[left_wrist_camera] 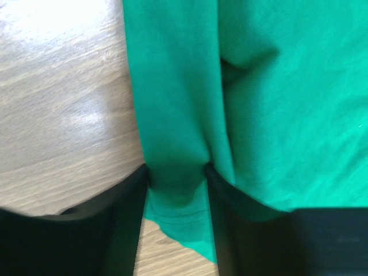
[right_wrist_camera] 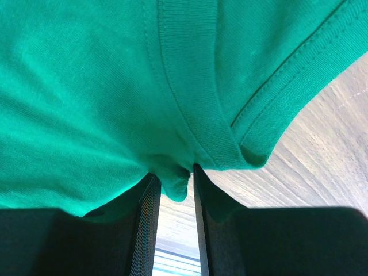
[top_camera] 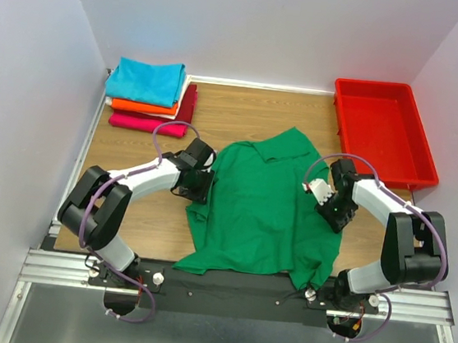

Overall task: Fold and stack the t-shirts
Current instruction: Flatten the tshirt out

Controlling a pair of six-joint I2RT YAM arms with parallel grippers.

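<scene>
Left pincer (left_wrist_camera: pixel 177 175): closing on a fold at the left edge of the green t-shirt (top_camera: pixel 261 212), with cloth filling the gap between both fingers (left_wrist_camera: pixel 123 230). Right pincer (right_wrist_camera: pixel 172 175): closing on a small bunch of the same shirt, just beside a ribbed band (right_wrist_camera: pixel 190 86) (a stitched hem runs alongside). The shirt lies rumpled across the middle of the bench (top_camera: pixel 244 111), between the two arms. Folded stack (top_camera: pixel 148 96), turquoise on top, at the far left corner. Red tray (top_camera: pixel 387 127) at the far right.
</scene>
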